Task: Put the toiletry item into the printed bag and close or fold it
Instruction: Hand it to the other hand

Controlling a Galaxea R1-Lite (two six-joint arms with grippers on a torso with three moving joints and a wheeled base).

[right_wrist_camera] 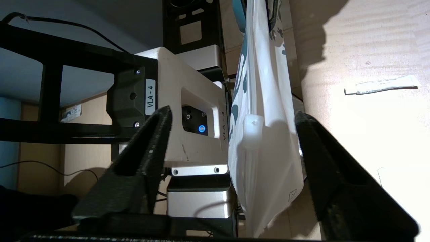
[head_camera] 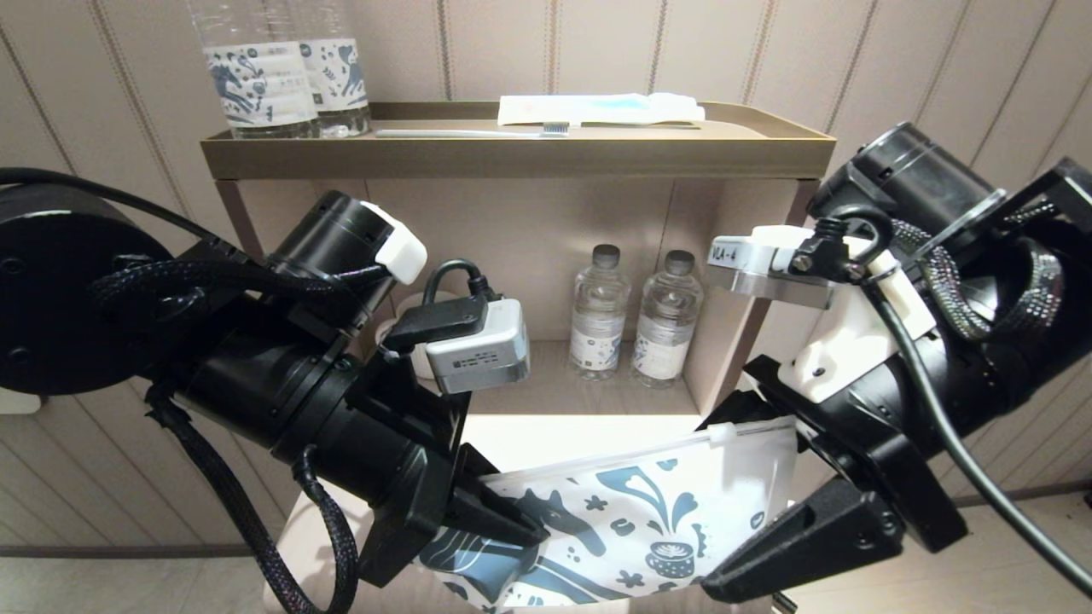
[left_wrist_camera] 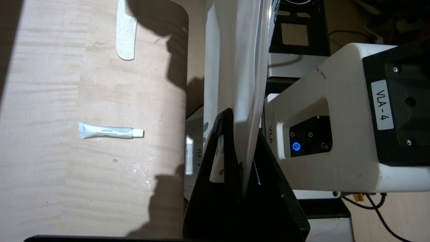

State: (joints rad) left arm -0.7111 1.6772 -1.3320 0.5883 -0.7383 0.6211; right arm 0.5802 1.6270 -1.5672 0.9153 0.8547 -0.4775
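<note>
The printed bag (head_camera: 648,512), white with dark blue horse and cup prints, hangs edge-on above the pale table (left_wrist_camera: 67,168). My left gripper (head_camera: 525,529) is shut on its left end; in the left wrist view the sheet (left_wrist_camera: 242,84) is pinched between the black fingers (left_wrist_camera: 218,188). My right gripper (right_wrist_camera: 233,116) stands open with the bag's other end (right_wrist_camera: 268,151) and its white zip slider (right_wrist_camera: 252,129) between the jaws, neither finger touching. The toiletry item (left_wrist_camera: 126,37), a flat white comb with a rounded tip, lies on the table beyond the bag.
A small grey-white tube (left_wrist_camera: 111,131) lies on the table, also in the right wrist view (right_wrist_camera: 383,84). Behind stands a shelf unit with a top tray (head_camera: 512,158) holding water bottles (head_camera: 256,77), a toothbrush (head_camera: 478,132) and a packet (head_camera: 597,109). Two small bottles (head_camera: 631,315) stand inside.
</note>
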